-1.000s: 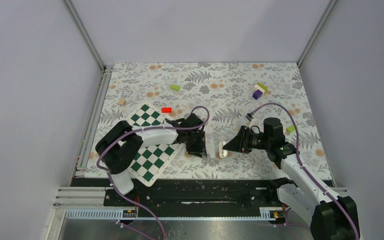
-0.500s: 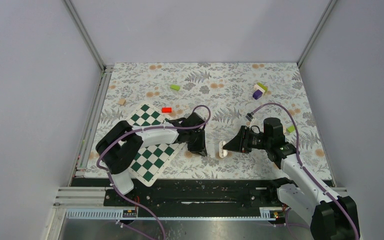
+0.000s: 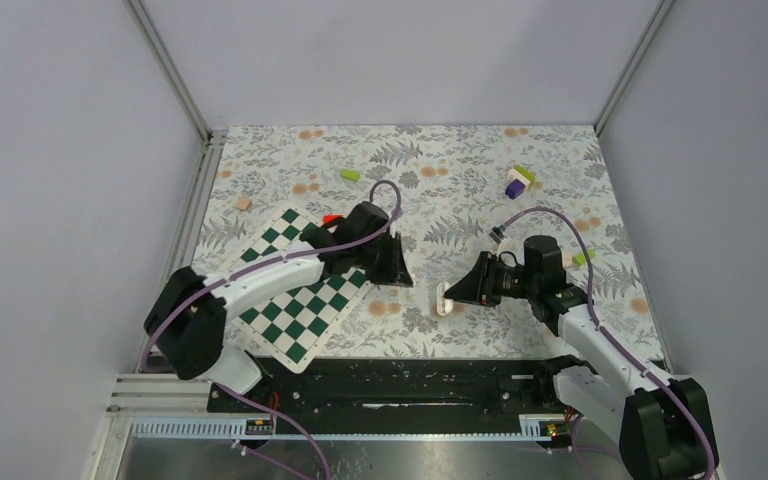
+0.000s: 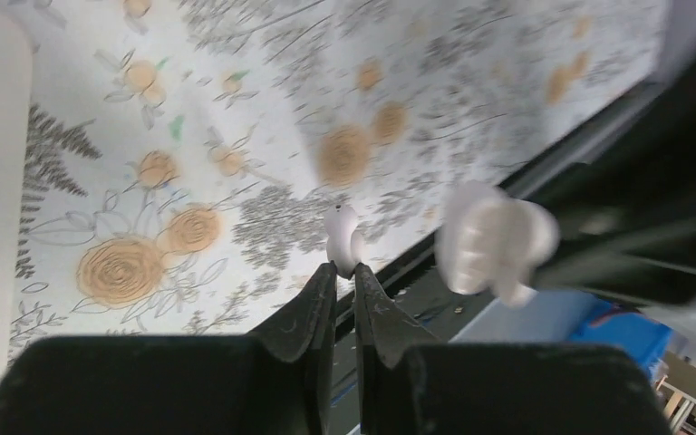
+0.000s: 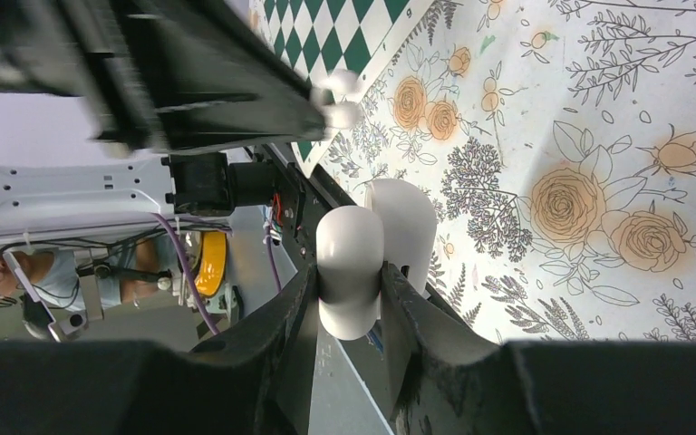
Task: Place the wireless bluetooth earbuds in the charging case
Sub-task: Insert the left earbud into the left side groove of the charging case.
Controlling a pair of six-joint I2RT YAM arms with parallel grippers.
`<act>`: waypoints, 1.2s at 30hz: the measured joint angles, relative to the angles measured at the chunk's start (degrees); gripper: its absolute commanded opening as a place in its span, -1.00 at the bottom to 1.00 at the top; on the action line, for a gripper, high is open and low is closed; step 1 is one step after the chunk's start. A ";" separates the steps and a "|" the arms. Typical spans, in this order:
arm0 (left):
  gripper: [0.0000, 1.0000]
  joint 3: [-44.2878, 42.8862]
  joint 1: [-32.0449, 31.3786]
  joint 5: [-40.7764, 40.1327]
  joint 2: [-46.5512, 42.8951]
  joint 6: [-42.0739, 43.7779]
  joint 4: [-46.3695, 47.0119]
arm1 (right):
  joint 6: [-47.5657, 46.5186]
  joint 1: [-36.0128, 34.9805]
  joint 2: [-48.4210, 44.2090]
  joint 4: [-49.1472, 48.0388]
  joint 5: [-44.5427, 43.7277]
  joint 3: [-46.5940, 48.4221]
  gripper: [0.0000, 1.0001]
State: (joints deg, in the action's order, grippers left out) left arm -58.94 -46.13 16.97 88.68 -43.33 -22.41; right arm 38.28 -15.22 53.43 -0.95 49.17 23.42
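Earbud [image 4: 343, 237] pinched at tips of left fingers [image 4: 313, 310], lower end hidden between them. Charging case [image 5: 349, 272] clamped between right fingers [image 5: 408, 326]; its inside out of sight.

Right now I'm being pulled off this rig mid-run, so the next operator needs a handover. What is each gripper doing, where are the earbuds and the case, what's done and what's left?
Left gripper: shut on one white earbud, pinched at the fingertips.
Right gripper: shut on the charging case, which looks open.
Done: earbud and case are both gripped. The grippers face each other with a gap between them.
Left: bring the earbud to the case and seat it. No second earbud is visible, and I cannot tell whether one already sits in the case.
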 measured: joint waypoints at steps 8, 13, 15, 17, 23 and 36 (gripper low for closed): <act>-1.00 -2.43 -0.33 2.78 -6.32 -0.70 5.14 | 3.67 0.00 1.73 -4.59 -0.07 -1.07 -1.00; -1.00 -2.45 -1.36 4.17 -5.33 -1.64 6.97 | 8.61 0.00 1.77 -10.64 -0.04 -3.30 -1.00; -1.00 -2.45 -1.73 4.79 -4.48 -1.79 7.30 | 10.58 0.00 1.79 -12.31 -0.04 -3.89 -1.00; -1.00 -2.45 -1.92 5.29 -3.74 -1.84 7.50 | 11.72 0.00 1.73 -13.27 -0.09 -4.07 -1.00; -1.00 -2.45 -2.03 6.01 -3.02 -1.97 7.58 | 14.05 0.00 0.59 -15.26 -0.20 -4.13 -1.00; -1.00 -4.17 -3.02 7.41 -1.16 -1.27 7.72 | 15.82 -0.15 0.83 -17.57 -0.11 -4.22 -1.00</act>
State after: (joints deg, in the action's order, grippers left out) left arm -63.11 -49.15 24.38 87.53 -44.60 -14.70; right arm 54.11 -15.38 54.26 -18.52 49.06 19.20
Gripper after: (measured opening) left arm 0.087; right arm 0.349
